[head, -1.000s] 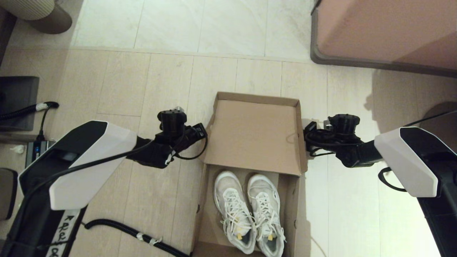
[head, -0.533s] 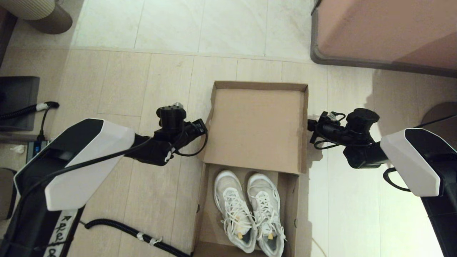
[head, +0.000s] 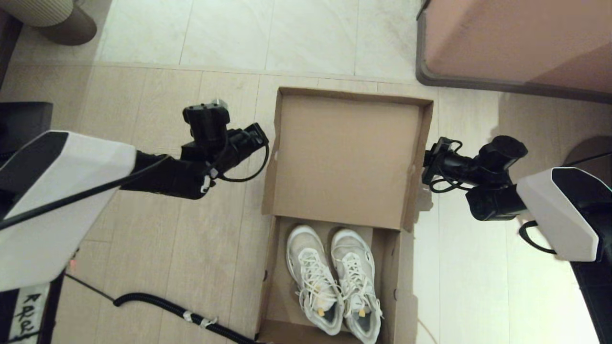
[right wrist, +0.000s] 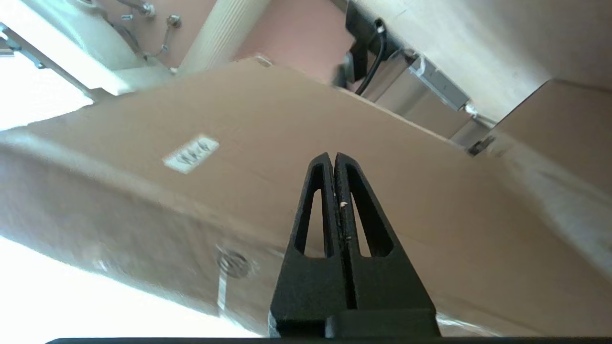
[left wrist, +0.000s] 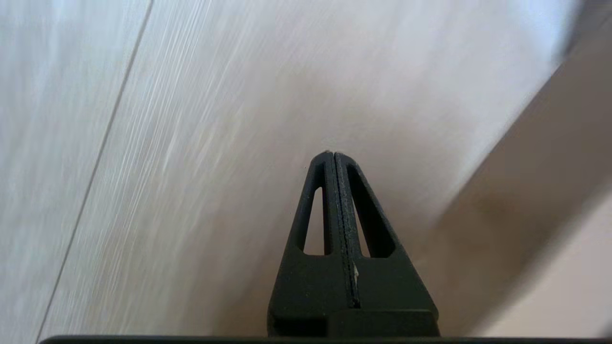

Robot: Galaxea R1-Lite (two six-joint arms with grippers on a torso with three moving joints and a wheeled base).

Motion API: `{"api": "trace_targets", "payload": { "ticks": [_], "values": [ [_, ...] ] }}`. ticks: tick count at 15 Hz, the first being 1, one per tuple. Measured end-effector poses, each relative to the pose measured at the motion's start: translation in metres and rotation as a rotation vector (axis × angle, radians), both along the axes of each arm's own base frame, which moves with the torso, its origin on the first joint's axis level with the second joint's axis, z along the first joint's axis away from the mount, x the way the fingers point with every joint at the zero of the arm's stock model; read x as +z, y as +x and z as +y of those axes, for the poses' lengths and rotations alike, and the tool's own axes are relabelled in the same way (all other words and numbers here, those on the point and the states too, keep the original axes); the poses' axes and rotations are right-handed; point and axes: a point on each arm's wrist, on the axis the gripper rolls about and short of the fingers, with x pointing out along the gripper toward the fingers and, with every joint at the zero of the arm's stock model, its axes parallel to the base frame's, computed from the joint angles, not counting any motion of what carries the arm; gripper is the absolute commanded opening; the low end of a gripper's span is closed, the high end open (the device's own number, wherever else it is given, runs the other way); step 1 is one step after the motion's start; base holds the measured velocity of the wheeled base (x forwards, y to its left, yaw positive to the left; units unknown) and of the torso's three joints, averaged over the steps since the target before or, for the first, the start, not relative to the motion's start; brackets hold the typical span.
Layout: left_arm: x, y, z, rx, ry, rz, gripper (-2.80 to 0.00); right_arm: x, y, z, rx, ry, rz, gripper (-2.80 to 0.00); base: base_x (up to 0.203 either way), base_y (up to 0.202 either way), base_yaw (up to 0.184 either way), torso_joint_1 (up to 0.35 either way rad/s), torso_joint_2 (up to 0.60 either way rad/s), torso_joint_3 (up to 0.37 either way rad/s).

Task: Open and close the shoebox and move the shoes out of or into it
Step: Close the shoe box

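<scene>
The brown cardboard shoebox (head: 273, 286) stands open on the floor. Its hinged lid (head: 344, 157) is tipped up and back, inner face toward me. The pair of white lace-up sneakers (head: 332, 282) lies side by side inside the box. My left gripper (head: 260, 138) is shut and empty beside the lid's left edge; in the left wrist view its tips (left wrist: 331, 154) hang over the floor. My right gripper (head: 427, 165) is shut and empty at the lid's right edge. In the right wrist view its tips (right wrist: 333, 155) point at the lid's outer face (right wrist: 267, 143), near a white label (right wrist: 191, 154).
A big pinkish-brown furniture block with a grey base (head: 516, 38) fills the far right. A black corrugated cable (head: 167, 310) lies on the floor near the box's left side. A beige ribbed object (head: 48, 14) and a dark item (head: 19, 124) sit at the left.
The lid has swung further up and back. Both arms have moved forward and outward along its sides, grippers still shut.
</scene>
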Motion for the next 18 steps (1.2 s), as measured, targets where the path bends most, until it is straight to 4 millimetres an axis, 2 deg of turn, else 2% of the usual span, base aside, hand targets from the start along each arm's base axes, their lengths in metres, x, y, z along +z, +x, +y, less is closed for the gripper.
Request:
{"api": "trace_targets", "payload": {
  "ticks": [4, 5, 7, 10, 12, 16, 18],
  "values": [
    [0.050, -0.019, 0.011, 0.017, -0.035, -0.107, -2.80, 0.016, -0.005, 0.001, 0.024, 0.010, 0.003, -2.80, 0.000, 0.000, 0.000, 0.000, 0.00, 0.000],
    [0.060, -0.017, 0.018, 0.032, -0.046, -0.141, -2.80, 0.021, -0.007, 0.001, 0.032, 0.008, 0.003, -2.80, 0.000, 0.000, 0.000, 0.000, 0.00, 0.000],
    [0.068, -0.004, 0.033, 0.070, -0.064, -0.186, -2.80, 0.032, -0.012, 0.002, 0.058, -0.001, -0.005, -2.80, 0.000, 0.000, 0.000, 0.000, 0.00, 0.000],
    [0.054, 0.023, 0.053, 0.066, -0.181, -0.162, -2.80, 0.050, -0.021, 0.004, 0.097, -0.018, -0.012, -2.80, 0.000, 0.000, 0.000, 0.000, 0.00, 0.000],
    [0.041, 0.033, 0.056, 0.004, -0.336, -0.086, -2.80, 0.058, -0.028, 0.006, 0.133, -0.040, -0.008, -2.80, 0.000, 0.000, 0.000, 0.000, 0.00, 0.000],
    [0.036, 0.037, 0.052, -0.208, -0.689, 0.065, -2.80, 0.068, -0.047, 0.008, 0.197, -0.085, -0.001, -2.80, 0.000, 0.000, 0.000, 0.000, 0.00, 0.000],
    [0.034, 0.035, 0.038, -0.344, -0.807, 0.146, -2.80, 0.069, -0.059, 0.008, 0.214, -0.096, 0.004, -2.80, 0.000, 0.000, 0.000, 0.000, 0.00, 0.000]
  ]
}}
